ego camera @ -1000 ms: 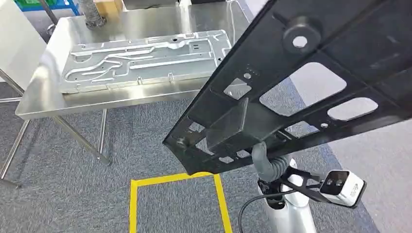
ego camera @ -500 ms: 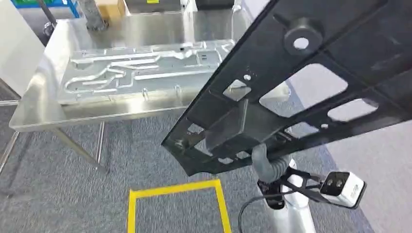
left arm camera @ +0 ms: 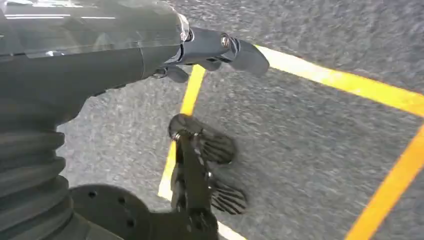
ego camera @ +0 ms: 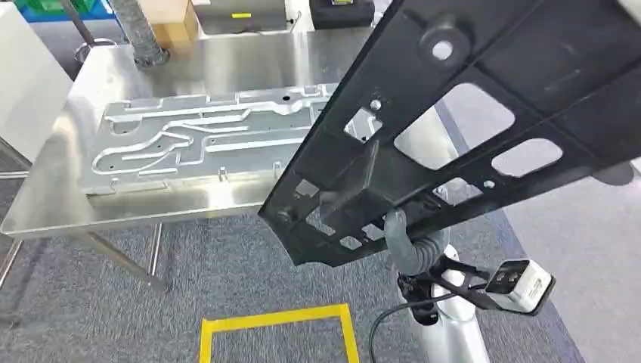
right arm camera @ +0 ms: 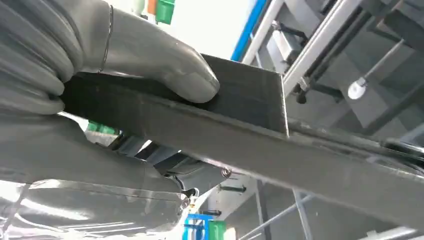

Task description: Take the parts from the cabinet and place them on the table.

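Bench (ego camera: pixel 45 215) has slid nearer and lower in my head view across these frames, so I judge I'm closing in to set down. Black panel (ego camera: pixel 484 113), flat and full of cut-outs, hangs tilted over its right end, pinched by right hand (right arm camera: pixel 100 75). Left hand (left arm camera: pixel 220 47) fingers: open.
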Available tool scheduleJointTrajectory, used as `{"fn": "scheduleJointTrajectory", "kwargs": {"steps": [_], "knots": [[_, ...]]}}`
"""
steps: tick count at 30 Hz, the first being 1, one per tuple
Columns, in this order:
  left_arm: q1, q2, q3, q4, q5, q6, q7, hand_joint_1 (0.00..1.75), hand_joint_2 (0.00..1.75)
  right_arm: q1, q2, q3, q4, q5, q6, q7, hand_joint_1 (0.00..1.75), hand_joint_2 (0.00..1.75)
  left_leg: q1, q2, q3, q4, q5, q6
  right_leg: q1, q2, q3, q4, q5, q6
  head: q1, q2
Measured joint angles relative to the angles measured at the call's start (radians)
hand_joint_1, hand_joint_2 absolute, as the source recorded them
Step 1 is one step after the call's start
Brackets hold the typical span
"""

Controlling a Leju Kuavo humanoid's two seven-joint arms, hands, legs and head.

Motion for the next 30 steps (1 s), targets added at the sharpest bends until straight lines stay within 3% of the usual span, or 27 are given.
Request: {"fn": "scheduleJointTrajectory", "kwargs": {"steps": [2, 3, 4, 5, 6, 7, 8, 9, 10, 13, 14, 15, 17, 18, 19, 20, 21, 22, 23, 26, 28, 29, 30], "knots": [[0.005, 0.003, 0.0, 0.0, 0.0, 0.001, 0.0, 0.0, 1.75, 0.002, 0.0, 0.0, 0.0, -0.009, 0.005, 0.0, 1.75, 1.75, 0.006, 0.003, -0.086, 0.094, -0.084, -0.008, -0.001, -0.001, 0.027, 0.0, -0.027, 0.0, 0.0, 0.0], [0.008, 0.003, 0.0, 0.0, 0.0, 0.002, 0.001, 0.0, 1.75, 0.002, 0.0, 0.0, 0.0, -0.011, 0.006, 0.0, 1.75, 1.75, 0.008, 0.004, -0.108, 0.1, -0.105, -0.01, -0.002, 0.0, 0.041, 0.0, -0.038, 0.002, 0.0, 0.0], [0.01, 0.003, 0.0, 0.0, 0.0, 0.002, 0.002, 0.0, 1.75, 0.002, 0.0, -0.001, 0.0, -0.013, 0.006, 0.0, 1.75, 1.75, 0.01, 0.007, -0.118, 0.074, -0.102, -0.015, -0.004, 0.001, 0.06, 0.0, -0.052, 0.004, 0.0, 0.0], [0.01, 0.003, 0.0, 0.0, 0.0, 0.002, 0.002, 0.0, 1.75, 0.002, 0.0, -0.001, 0.0, -0.013, 0.007, 0.0, 1.75, 1.75, 0.012, 0.008, -0.114, 0.021, -0.071, -0.019, -0.005, 0.001, 0.079, 0.0, -0.067, 0.007, 0.0, 0.0], [0.01, 0.003, 0.0, 0.0, 0.0, 0.002, 0.002, 0.0, 1.75, 0.001, 0.0, -0.002, 0.0, -0.013, 0.007, 0.0, 1.75, 1.75, 0.014, 0.01, -0.103, -0.051, -0.014, -0.022, -0.007, 0.0, 0.1, 0.0, -0.082, 0.01, 0.0, 0.0], [0.011, 0.003, 0.0, 0.0, -0.001, 0.002, 0.002, 0.0, 1.75, 0.001, 0.0, -0.002, 0.0, -0.013, 0.007, 0.0, 1.75, 1.75, 0.015, 0.013, -0.092, -0.136, 0.086, -0.02, -0.008, -0.001, 0.121, 0.001, -0.1, 0.015, 0.0, 0.0], [0.015, 0.003, 0.0, 0.0, -0.001, 0.001, 0.002, 0.0, 1.75, 0.001, -0.001, -0.004, 0.0, -0.013, 0.007, 0.0, 1.75, 1.75, 0.014, 0.021, -0.099, -0.168, 0.172, -0.013, -0.005, -0.001, 0.132, 0.005, -0.114, 0.021, 0.001, 0.0], [0.012, 0.003, 0.0, 0.0, -0.003, 0.002, 0.003, 0.0, 1.75, 0.001, -0.001, -0.006, 0.001, -0.011, 0.007, 0.0, 1.75, 1.75, 0.005, 0.023, -0.095, -0.166, 0.127, -0.006, -0.006, 0.002, 0.129, 0.003, -0.119, 0.028, -0.001, 0.0], [0.014, 0.003, 0.0, 0.0, -0.003, 0.002, 0.003, 0.0, 1.75, 0.001, -0.002, -0.007, -0.001, -0.011, 0.008, -0.001, 1.75, 1.75, 0.003, 0.02, -0.093, -0.163, 0.145, 0.004, -0.007, 0.001, 0.13, 0.004, -0.128, 0.037, 0.0, 0.0], [0.01, 0.002, 0.0, 0.0, -0.008, 0.003, 0.005, 0.0, 1.75, 0.002, -0.002, -0.012, -0.011, -0.006, 0.006, 0.0, 1.75, 1.75, 0.008, 0.011, -0.068, -0.178, 0.13, 0.02, -0.009, 0.0, 0.132, 0.026, -0.123, 0.05, 0.0, 0.0], [0.01, 0.003, 0.0, 0.0, -0.008, 0.004, 0.002, 0.0, 1.75, 0.001, -0.003, -0.013, -0.014, -0.001, 0.004, -0.001, 1.75, 1.75, 0.009, 0.011, -0.053, -0.184, 0.128, 0.023, -0.012, 0.001, 0.103, 0.088, -0.113, 0.058, 0.0, 0.0], [0.009, 0.003, 0.0, 0.0, -0.008, 0.006, -0.001, 0.0, 1.75, 0.001, -0.003, -0.017, -0.02, 0.009, 0.0, -0.002, 1.75, 1.75, 0.009, 0.011, -0.045, -0.187, 0.123, 0.027, -0.013, 0.001, 0.057, 0.156, -0.124, 0.062, 0.0, 0.0], [0.008, 0.002, 0.0, 0.0, -0.008, 0.013, -0.003, 0.0, 1.75, 0.001, -0.004, -0.035, -0.029, 0.029, -0.027, -0.002, 1.75, 1.75, 0.008, 0.009, -0.03, -0.188, 0.107, 0.031, -0.014, 0.001, -0.045, 0.284, -0.192, 0.07, 0.0, 0.0], [0.008, 0.002, 0.0, 0.0, -0.006, 0.016, -0.003, 0.0, 1.75, 0.0, -0.006, -0.046, -0.032, 0.04, -0.049, -0.001, 1.75, 1.75, 0.008, 0.007, -0.02, -0.188, 0.098, 0.032, -0.014, 0.001, -0.081, 0.315, -0.225, 0.07, 0.0, 0.0], [0.01, 0.002, 0.0, 0.0, -0.004, 0.019, -0.002, 0.0, 1.75, -0.005, -0.011, -0.058, -0.037, 0.055, -0.072, -0.001, 1.75, 1.75, 0.008, 0.004, -0.007, -0.188, 0.088, 0.032, -0.014, 0.001, -0.103, 0.312, -0.23, 0.067, 0.0, 0.0], [0.011, 0.002, 0.001, 0.0, 0.001, 0.023, 0.0, 0.0, 1.75, -0.018, -0.021, -0.071, -0.04, 0.081, -0.11, -0.002, 1.75, 1.75, 0.008, 0.002, 0.007, -0.188, 0.077, 0.031, -0.013, 0.001, -0.105, 0.269, -0.198, 0.062, 0.0, 0.0], [0.011, 0.001, 0.002, 0.0, 0.003, 0.024, 0.002, 0.0, 1.75, -0.039, -0.034, -0.081, -0.04, 0.107, -0.153, -0.002, 1.75, 1.75, 0.007, 0.0, 0.022, -0.188, 0.067, 0.03, -0.012, 0.001, -0.093, 0.198, -0.14, 0.058, 0.0, 0.0], [0.01, -0.001, 0.003, 0.0, 0.007, 0.024, 0.002, 0.0, 1.75, -0.064, -0.05, -0.092, -0.037, 0.128, -0.195, -0.001, 1.75, 1.75, 0.006, 0.0, 0.035, -0.188, 0.058, 0.029, -0.011, 0.001, -0.077, 0.119, -0.065, 0.053, 0.0, 0.0], [0.011, -0.007, 0.007, 0.0, 0.01, 0.024, 0.002, 0.0, 1.75, -0.093, -0.066, -0.103, -0.026, 0.15, -0.234, -0.001, 1.75, 1.75, 0.006, -0.002, 0.032, -0.191, 0.05, 0.026, -0.005, 0.002, -0.068, 0.05, 0.017, 0.038, 0.0, 0.0], [0.008, -0.009, 0.014, 0.0, 0.012, 0.014, -0.005, 0.0, 1.75, -0.208, -0.117, -0.13, 0.06, 0.251, -0.347, 0.009, 1.75, 1.75, 0.001, -0.004, 0.044, -0.177, 0.038, 0.008, 0.0, 0.01, -0.075, 0.03, 0.04, 0.029, 0.0, 0.0], [0.006, -0.006, 0.016, 0.0, 0.012, 0.01, -0.009, 0.0, 1.75, -0.278, -0.143, -0.138, 0.125, 0.296, -0.393, 0.021, 1.75, 1.75, 0.0, -0.003, 0.048, -0.182, 0.029, -0.001, -0.008, 0.009, -0.057, 0.02, 0.041, 0.019, 0.0, 0.0], [0.005, -0.008, 0.016, 0.0, 0.013, 0.006, -0.01, 0.0, 1.75, -0.304, -0.152, -0.14, 0.148, 0.305, -0.401, 0.023, 1.75, 1.75, 0.002, 0.001, 0.039, -0.154, 0.018, -0.005, -0.009, 0.008, -0.048, 0.014, 0.039, 0.016, 0.0, 0.0], [0.002, -0.009, 0.016, 0.0, 0.013, 0.006, -0.01, 0.0, 1.75, -0.326, -0.157, -0.14, 0.169, 0.308, -0.406, 0.023, 1.75, 1.75, 0.003, 0.004, 0.009, -0.095, -0.002, -0.009, -0.009, 0.005, -0.045, 0.014, 0.036, 0.011, 0.0, 0.0]]}}
